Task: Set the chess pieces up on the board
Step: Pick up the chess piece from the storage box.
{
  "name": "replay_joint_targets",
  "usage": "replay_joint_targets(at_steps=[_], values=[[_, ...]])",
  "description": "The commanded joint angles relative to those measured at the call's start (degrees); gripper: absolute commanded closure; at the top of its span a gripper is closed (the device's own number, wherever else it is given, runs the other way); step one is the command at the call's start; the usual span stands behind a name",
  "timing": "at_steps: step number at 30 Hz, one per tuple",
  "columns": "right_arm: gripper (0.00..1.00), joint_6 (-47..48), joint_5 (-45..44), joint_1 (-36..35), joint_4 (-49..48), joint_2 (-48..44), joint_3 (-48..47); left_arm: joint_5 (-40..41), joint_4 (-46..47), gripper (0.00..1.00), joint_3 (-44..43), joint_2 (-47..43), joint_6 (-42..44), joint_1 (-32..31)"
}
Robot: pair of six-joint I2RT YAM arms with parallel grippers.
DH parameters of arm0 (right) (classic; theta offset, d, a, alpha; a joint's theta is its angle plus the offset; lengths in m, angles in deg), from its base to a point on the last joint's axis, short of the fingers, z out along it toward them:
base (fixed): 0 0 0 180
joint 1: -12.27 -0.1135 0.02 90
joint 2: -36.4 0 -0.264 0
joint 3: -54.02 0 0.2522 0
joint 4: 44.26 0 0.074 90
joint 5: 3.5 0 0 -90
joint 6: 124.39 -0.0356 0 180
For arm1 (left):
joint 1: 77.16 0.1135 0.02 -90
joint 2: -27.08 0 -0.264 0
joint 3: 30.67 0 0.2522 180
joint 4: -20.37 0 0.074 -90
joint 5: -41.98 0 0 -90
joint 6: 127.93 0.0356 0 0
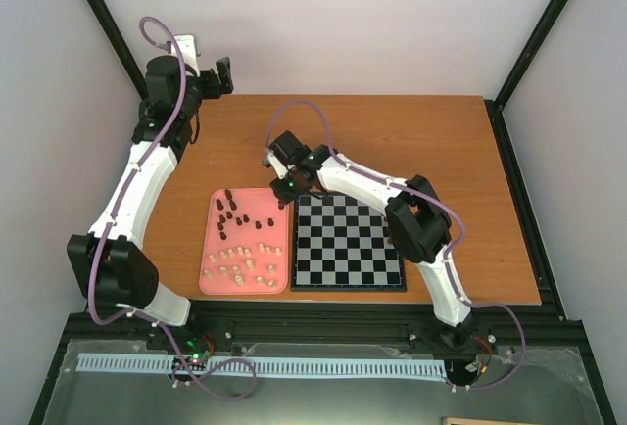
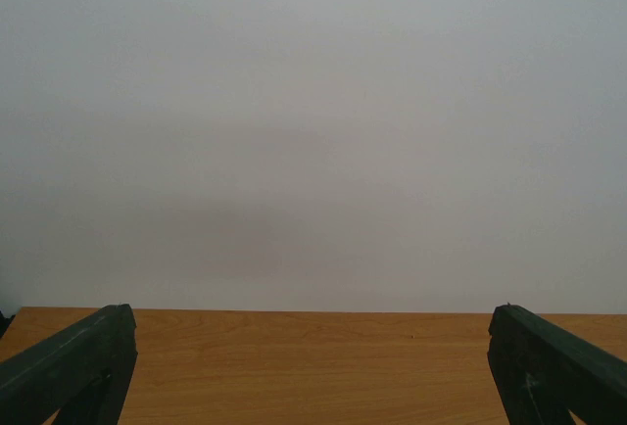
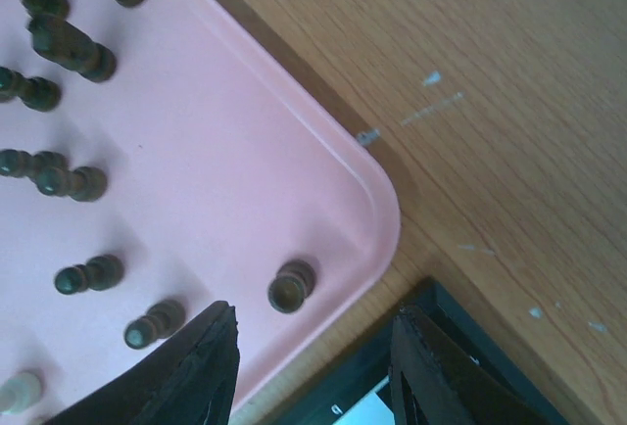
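Right hand (image 3: 315, 319) half-spread, empty, just above dark piece (image 3: 291, 286), possibly a pawn; pickup step; next I lower and pinch.

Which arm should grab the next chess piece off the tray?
Right. The right gripper hangs open over the pink tray's corner, beside a dark piece. The left gripper is far off, facing the wall.

Top cam: high, down on whole counter (image 1: 411, 131). L wrist cam: raised, faces back wall (image 2: 313, 102). R wrist cam: close over pink tray (image 3: 245, 151) corner, shared w/ top
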Motion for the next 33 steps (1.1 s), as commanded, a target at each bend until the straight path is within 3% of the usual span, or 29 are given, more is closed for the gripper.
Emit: replay_joint_targets(at_steps=[1,25,33], values=[[0.57,1.17,1.45,-1.07,1.5,3.29,-3.33,-0.58,1.93,0.0,-1.76,0.34,-0.25,-0.13],[0.63,2.07,1.1,-2.43,5.57,9.97,-9.75,-0.3,1.93,0.0,-1.6,0.23,-0.13,-0.14],[0.76,2.25,0.47,-2.41,6.4,10.51,-10.79,-0.12,1.82,0.0,-1.6,-0.04,-0.03,-0.14]])
